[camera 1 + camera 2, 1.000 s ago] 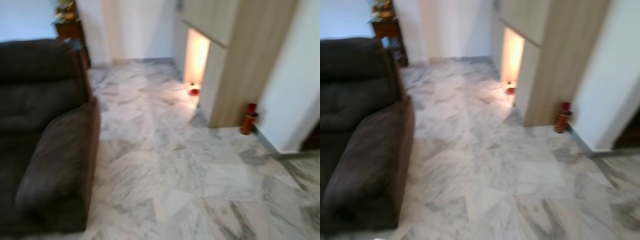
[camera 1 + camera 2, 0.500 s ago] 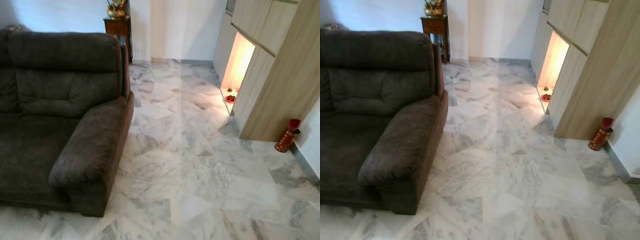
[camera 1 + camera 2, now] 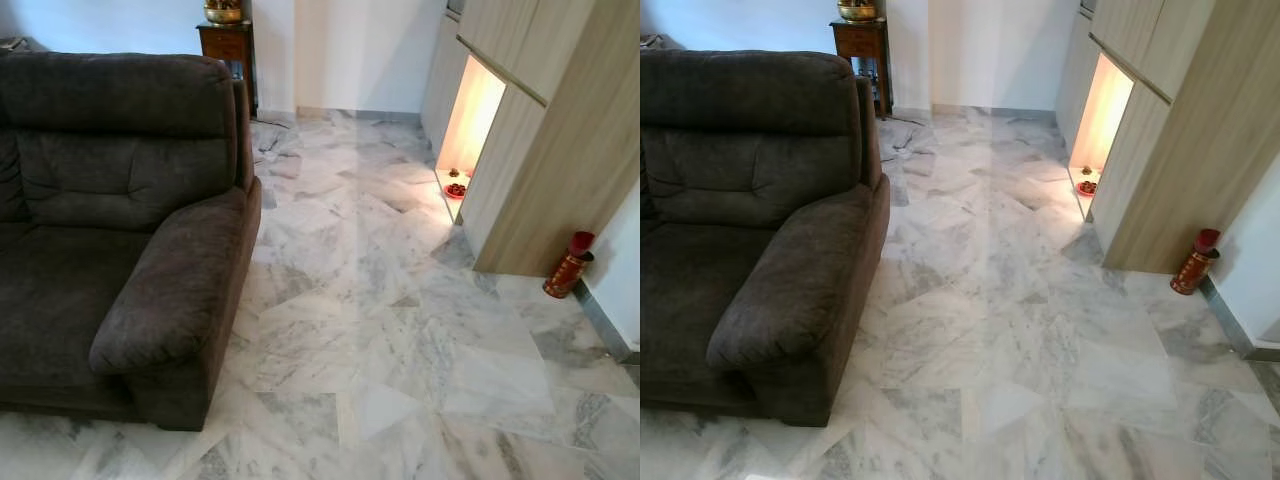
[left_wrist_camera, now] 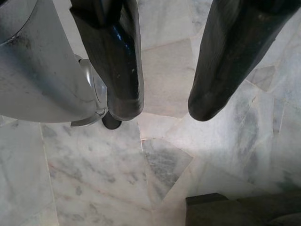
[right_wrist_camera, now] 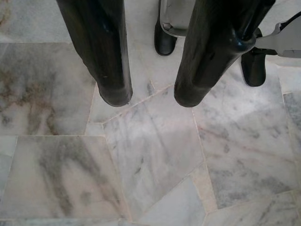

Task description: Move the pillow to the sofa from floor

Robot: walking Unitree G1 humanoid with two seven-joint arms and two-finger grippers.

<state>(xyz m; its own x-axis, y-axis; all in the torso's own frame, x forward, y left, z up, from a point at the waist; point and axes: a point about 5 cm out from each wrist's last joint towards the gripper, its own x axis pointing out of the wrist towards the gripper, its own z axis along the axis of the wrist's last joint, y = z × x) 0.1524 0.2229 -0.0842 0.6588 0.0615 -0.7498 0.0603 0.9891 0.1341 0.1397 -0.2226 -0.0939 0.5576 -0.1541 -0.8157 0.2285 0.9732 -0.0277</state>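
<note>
A dark brown sofa stands on the left, its right armrest nearest me and its seat bare. I see no pillow on the marble floor ahead. My left gripper hangs over the floor tiles, open with nothing between its fingers; a dark corner of the sofa shows beneath it. My right gripper also hangs open over bare marble, close to my own feet.
A wooden cabinet with a lit niche stands on the right, with a small red dish in the niche. A red cylinder stands by the white wall. A dark side table sits behind the sofa.
The camera has swung left and steadied, so more of the sofa has come into view and the blur has gone. Nothing in the room itself has moved.
</note>
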